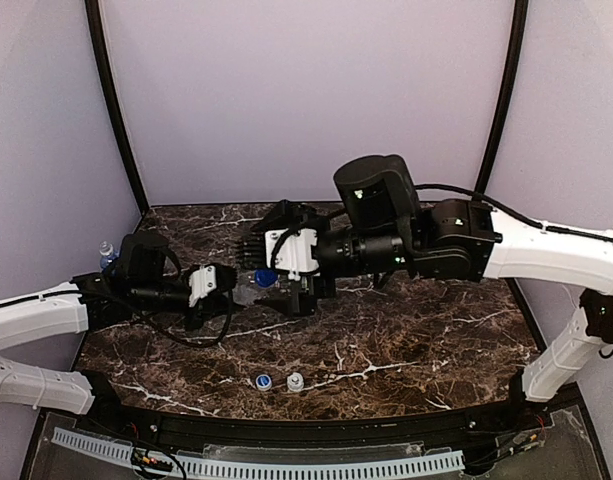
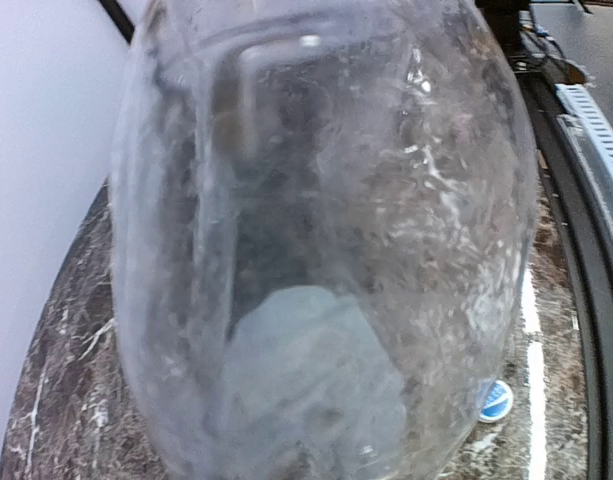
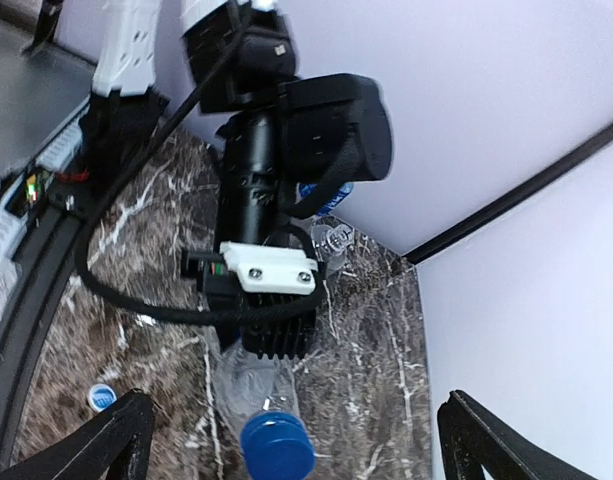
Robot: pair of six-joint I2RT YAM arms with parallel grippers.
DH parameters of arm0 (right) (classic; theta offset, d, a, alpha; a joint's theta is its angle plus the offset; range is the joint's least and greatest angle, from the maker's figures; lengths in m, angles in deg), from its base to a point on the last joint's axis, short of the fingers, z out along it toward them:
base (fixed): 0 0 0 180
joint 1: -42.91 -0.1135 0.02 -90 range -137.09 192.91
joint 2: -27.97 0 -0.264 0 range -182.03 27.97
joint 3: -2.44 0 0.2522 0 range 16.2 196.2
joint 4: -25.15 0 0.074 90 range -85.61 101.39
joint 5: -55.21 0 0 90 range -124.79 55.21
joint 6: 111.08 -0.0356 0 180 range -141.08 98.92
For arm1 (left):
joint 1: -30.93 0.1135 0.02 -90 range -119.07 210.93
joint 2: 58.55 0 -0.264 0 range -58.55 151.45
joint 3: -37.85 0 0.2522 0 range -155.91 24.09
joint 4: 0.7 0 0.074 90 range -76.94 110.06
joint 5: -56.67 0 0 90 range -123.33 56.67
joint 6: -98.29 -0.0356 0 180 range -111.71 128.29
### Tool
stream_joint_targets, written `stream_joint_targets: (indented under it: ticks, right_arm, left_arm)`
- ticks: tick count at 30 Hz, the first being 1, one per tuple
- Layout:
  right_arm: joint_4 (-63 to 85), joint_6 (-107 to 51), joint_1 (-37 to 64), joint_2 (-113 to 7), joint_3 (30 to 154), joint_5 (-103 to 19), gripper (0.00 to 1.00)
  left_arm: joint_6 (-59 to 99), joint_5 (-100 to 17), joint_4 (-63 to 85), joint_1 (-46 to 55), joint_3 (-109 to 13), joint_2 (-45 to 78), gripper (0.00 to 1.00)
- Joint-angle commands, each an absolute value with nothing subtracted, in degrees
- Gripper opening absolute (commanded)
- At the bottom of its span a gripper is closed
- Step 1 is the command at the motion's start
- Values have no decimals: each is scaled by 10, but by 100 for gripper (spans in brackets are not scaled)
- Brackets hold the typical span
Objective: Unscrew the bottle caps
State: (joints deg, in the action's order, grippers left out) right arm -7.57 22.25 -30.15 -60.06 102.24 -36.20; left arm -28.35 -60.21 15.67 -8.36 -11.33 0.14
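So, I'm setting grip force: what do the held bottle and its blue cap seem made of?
The bottle looks like clear plastic: see-through, with cloudy glare. The blue cap looks like opaque plastic, fairly matte; any ribbing is too blurred to confirm.

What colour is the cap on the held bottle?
The cap on the bottle is plain blue, clearest in the right wrist view.
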Motion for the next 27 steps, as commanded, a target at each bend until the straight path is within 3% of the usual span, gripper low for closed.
stream_joint_targets:
  ticks: [1,5,9,13,23,27]
  right_arm:
    - [-76,-7,-264,-611,1074,-423,99]
    - [-97,-192,-220,-639,1133,-408,97]
    - [-135,-311,-199,-669,1180,-383,86]
    - [-182,-347,-199,-708,1229,-378,76]
    - [-216,-351,-201,-742,1247,-374,70]
    - [-223,-349,-201,-755,1255,-383,55]
  left_arm:
    - [-237,-475,35,-85,-96,-3,16]
    - [-225,-424,2,-85,-97,1,16]
    - [-229,-410,-9,-85,-97,4,16]
    - [-233,-406,-9,-85,-97,5,17]
    - [-236,-407,-9,-85,-95,1,17]
    - [-239,-408,-10,-85,-91,0,17]
